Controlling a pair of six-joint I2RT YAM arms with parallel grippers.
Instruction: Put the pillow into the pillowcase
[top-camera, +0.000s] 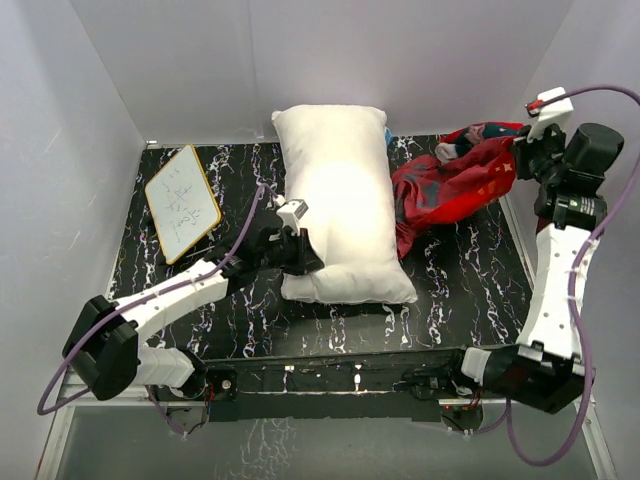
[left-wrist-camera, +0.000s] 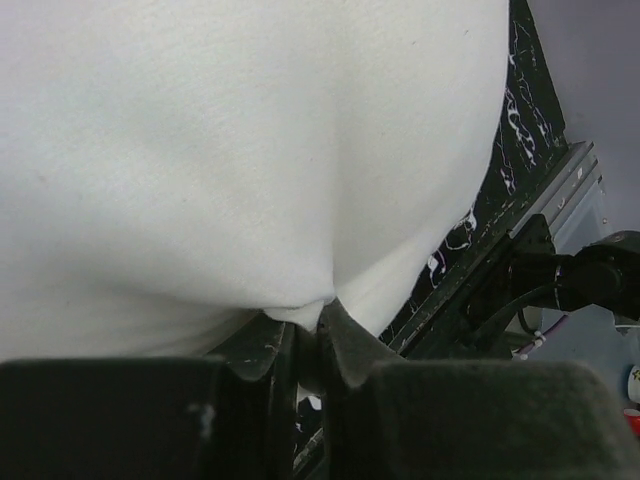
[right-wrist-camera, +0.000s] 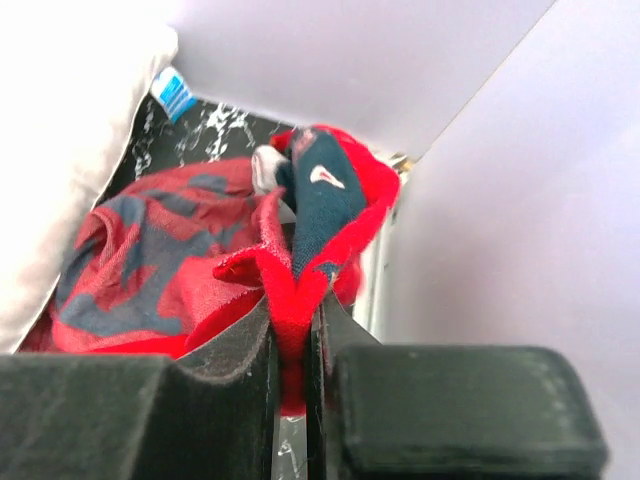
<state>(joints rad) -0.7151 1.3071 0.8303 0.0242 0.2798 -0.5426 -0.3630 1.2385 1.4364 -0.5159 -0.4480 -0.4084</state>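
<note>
Plump white fabric pillow (top-camera: 340, 195) lies on black marbled bench (top-camera: 470, 290) beside, not inside, crumpled red printed cloth pillowcase (top-camera: 455, 185).
Left end effector (left-wrist-camera: 318, 322) pinches pillow's near edge; right end effector (right-wrist-camera: 293, 325) clamps pillowcase's red hem.

I see the pillow (top-camera: 340, 200), plump and white, lying lengthwise at frame centre, outside the case. The pillowcase (top-camera: 450, 185), red with dark print, sits crumpled at upper right, touching its right edge.
</note>
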